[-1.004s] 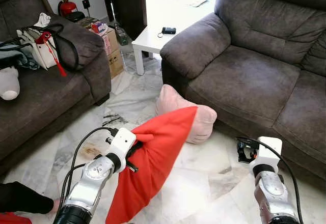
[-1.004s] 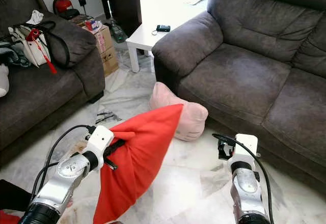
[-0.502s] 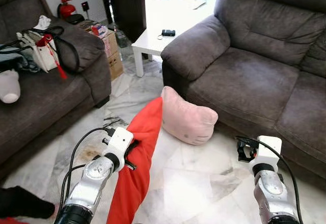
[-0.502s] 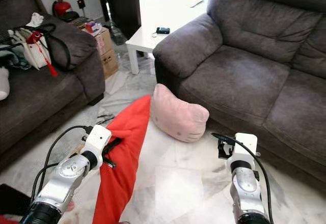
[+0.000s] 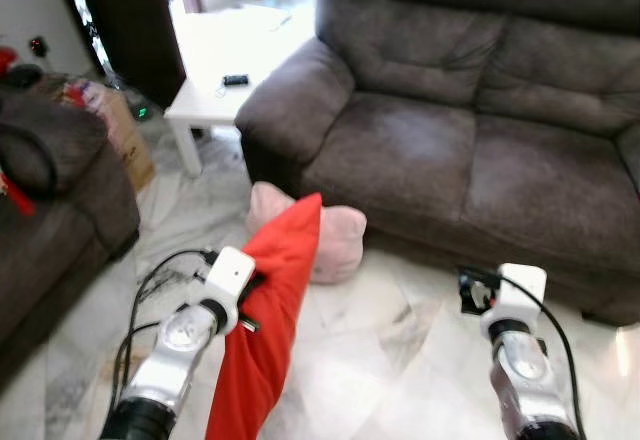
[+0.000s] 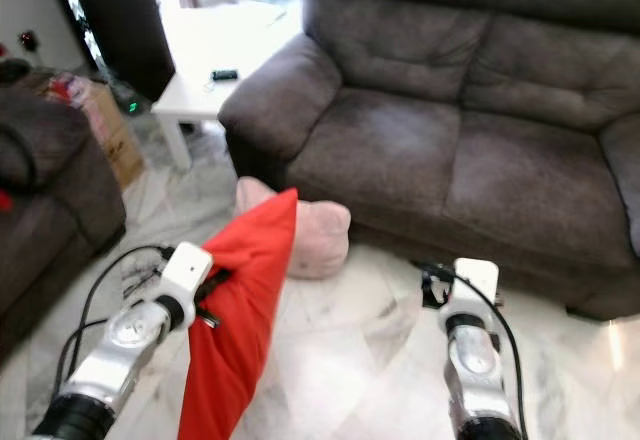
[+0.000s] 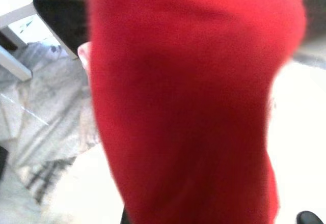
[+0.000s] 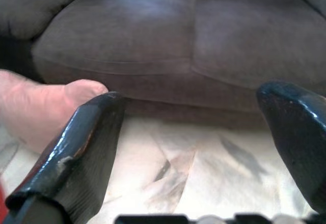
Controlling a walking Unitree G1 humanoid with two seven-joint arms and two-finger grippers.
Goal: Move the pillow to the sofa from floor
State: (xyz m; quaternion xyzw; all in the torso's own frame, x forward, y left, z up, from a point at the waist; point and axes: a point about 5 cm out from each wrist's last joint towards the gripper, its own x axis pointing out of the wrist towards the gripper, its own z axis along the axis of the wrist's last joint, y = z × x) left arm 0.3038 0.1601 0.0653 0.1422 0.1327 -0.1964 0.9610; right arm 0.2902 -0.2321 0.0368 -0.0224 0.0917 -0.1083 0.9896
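Gripping the red pillow (image 5: 262,335) above the floor, your left gripper (image 5: 248,301) faces the sofa (image 5: 470,150) — right gripper (image 8: 193,147) spread, empty.

The big red fabric pillow (image 5: 265,330) hides the fingers of the left gripper (image 5: 252,300), and its lower end is cut off by the picture edge. The soft pink cushion (image 5: 335,240) on the floor is partly covered behind it. The left wrist view is blurred.

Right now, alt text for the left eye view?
Left gripper holds a red pillow hanging above the marble floor; a pink pillow lies against the brown sofa. Right gripper is open, empty.
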